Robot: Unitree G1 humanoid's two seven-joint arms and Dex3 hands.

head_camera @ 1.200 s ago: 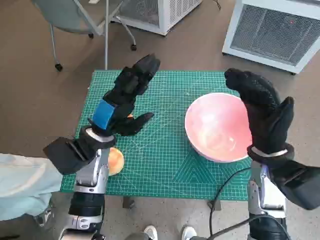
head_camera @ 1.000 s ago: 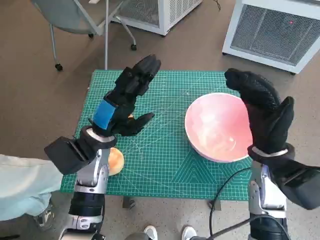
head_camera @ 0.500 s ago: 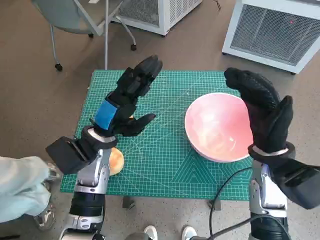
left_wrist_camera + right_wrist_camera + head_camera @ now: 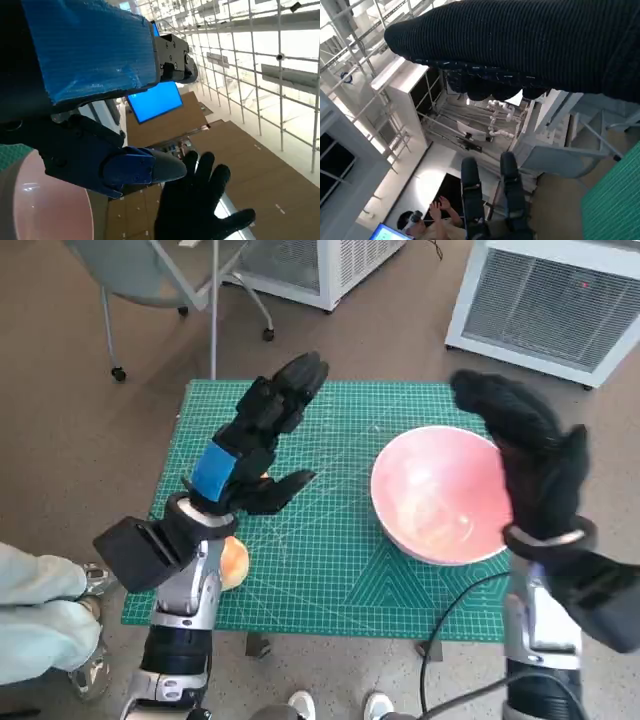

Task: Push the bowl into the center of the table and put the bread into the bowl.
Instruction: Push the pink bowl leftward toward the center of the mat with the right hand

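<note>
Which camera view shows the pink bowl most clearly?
The head view: the whole bowl sits on the green mat. The left wrist view shows only a slice of its rim. The right wrist view shows none of it.

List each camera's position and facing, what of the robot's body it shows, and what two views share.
Head view: from the head, steeply down at the green cutting mat, pink round bowl, orange bread; both forearms, blue-taped left hand, gloved right hand.
Left wrist view: behind the left hand, facing across and up; bowl rim, right hand.
Right wrist view: behind the right hand, facing up toward the ceiling; left hand, a person.
Shared: head and left wrist views show the bowl.
</note>
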